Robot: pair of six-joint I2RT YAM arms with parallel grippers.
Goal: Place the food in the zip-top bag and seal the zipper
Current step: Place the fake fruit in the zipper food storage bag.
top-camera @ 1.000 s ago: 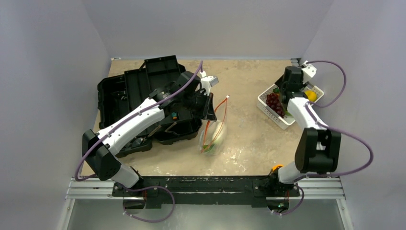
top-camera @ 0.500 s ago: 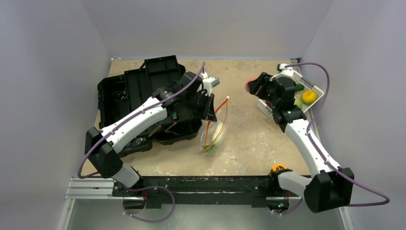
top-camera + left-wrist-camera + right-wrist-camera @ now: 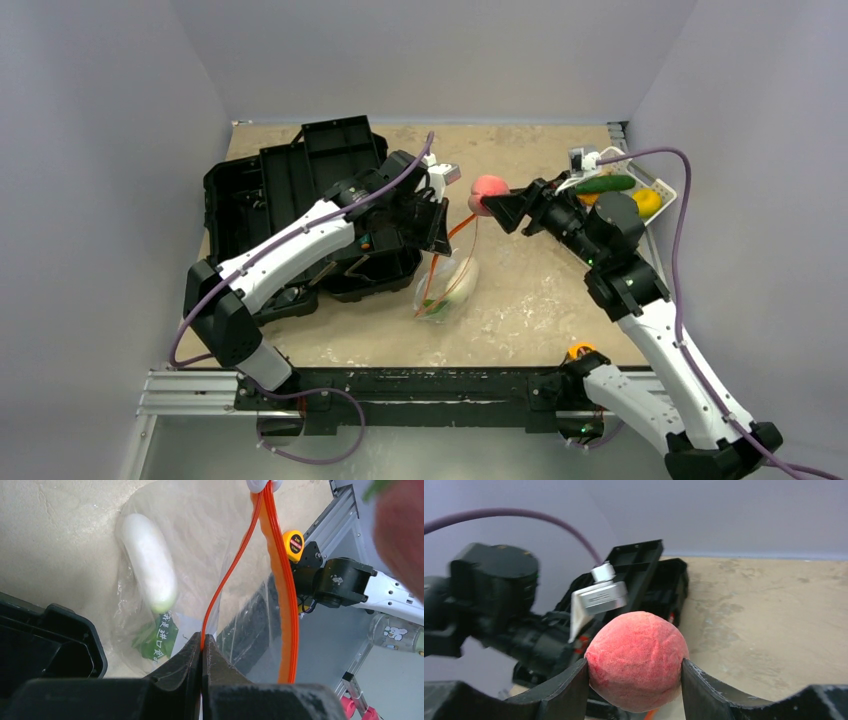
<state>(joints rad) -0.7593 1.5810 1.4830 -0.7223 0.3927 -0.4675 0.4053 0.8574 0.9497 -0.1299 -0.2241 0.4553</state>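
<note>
A mottled beige table stands between plain grey walls, with an open black toolbox at left and a white basket (cucumber and lemon inside) at far right. The bag stands mid-table with the radish in it, its mouth gaping, and the left gripper pinches one strip of the zipper. The right gripper clamps the pink fruit in the air near the mouth's far end.
</note>
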